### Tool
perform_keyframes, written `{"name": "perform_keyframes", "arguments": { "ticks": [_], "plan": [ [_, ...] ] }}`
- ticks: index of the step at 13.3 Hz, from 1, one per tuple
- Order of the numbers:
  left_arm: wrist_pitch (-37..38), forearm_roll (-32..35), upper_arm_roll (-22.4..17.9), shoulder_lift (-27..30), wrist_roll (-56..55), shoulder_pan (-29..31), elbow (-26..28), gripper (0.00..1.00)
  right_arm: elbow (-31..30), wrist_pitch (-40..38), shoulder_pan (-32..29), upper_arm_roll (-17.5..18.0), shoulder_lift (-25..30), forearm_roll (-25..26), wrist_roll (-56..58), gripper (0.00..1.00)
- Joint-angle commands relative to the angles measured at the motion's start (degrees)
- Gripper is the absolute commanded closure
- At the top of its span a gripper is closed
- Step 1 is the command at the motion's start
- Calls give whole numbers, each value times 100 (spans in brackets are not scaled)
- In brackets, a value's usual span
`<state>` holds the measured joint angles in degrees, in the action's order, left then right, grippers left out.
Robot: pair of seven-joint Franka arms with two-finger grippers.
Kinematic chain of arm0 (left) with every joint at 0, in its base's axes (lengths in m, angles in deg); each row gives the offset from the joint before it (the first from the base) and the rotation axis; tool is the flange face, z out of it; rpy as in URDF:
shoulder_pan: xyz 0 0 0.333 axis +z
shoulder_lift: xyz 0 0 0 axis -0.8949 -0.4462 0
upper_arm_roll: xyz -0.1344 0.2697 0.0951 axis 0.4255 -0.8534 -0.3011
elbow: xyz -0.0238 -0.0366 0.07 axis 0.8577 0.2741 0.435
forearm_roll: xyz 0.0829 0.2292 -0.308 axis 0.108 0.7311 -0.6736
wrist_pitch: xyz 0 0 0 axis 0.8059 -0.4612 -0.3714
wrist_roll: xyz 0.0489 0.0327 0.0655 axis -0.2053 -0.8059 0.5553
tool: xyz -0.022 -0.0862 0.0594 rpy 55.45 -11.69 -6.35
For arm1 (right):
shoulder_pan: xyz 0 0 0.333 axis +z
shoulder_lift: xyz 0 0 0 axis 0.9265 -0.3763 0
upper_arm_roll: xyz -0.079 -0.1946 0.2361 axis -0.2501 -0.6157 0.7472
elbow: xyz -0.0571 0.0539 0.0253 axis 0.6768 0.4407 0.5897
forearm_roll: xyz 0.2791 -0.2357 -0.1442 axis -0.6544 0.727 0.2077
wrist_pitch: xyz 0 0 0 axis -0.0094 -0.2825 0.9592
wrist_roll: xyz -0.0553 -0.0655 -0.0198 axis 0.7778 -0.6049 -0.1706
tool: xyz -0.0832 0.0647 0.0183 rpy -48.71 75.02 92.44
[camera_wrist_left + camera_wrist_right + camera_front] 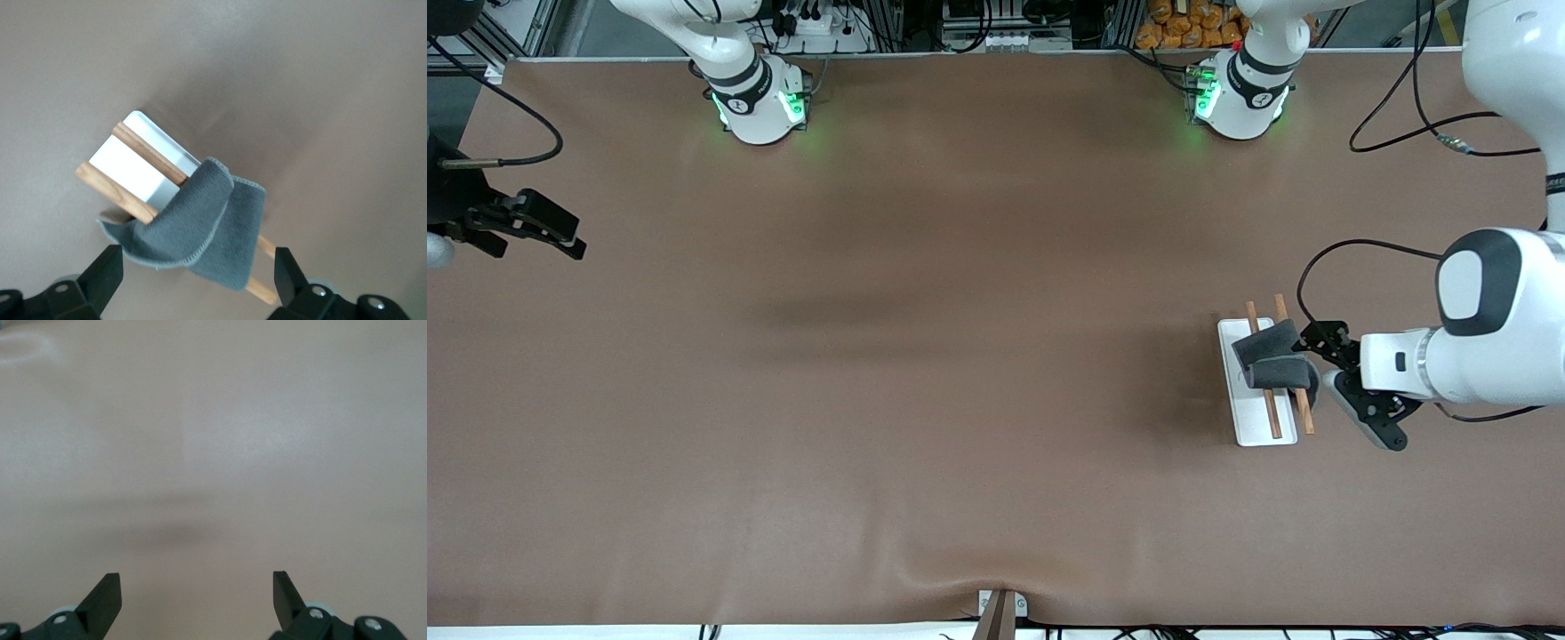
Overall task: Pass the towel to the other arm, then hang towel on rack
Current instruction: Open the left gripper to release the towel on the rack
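1 high front camera looks down across the desk point(960, 356) toward both arm bases. 2 wrist cameras look past their own gripper fingertips: the left sits close over the rack point(143, 167), which the front view shares; the right sees bare desk.

A plain dark grey soft towel point(200, 223) drapes 2 light brown wooden rods of the flat white rack point(127, 163); the table point(925, 356) is brown.
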<state>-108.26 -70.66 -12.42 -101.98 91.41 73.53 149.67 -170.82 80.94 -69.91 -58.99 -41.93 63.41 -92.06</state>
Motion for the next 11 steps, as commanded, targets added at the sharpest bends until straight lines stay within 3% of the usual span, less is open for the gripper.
{"name": "perform_keyframes", "arguments": {
  "ticks": [1,11],
  "plan": [
    [381,-14,126,461,-729,8,47,0,173,-69,219,-214,-42,135,5,0],
    [1225,48,215,1736,-4071,69,55,0,314,-42,193,-197,-95,205,128,0]
  ]
}}
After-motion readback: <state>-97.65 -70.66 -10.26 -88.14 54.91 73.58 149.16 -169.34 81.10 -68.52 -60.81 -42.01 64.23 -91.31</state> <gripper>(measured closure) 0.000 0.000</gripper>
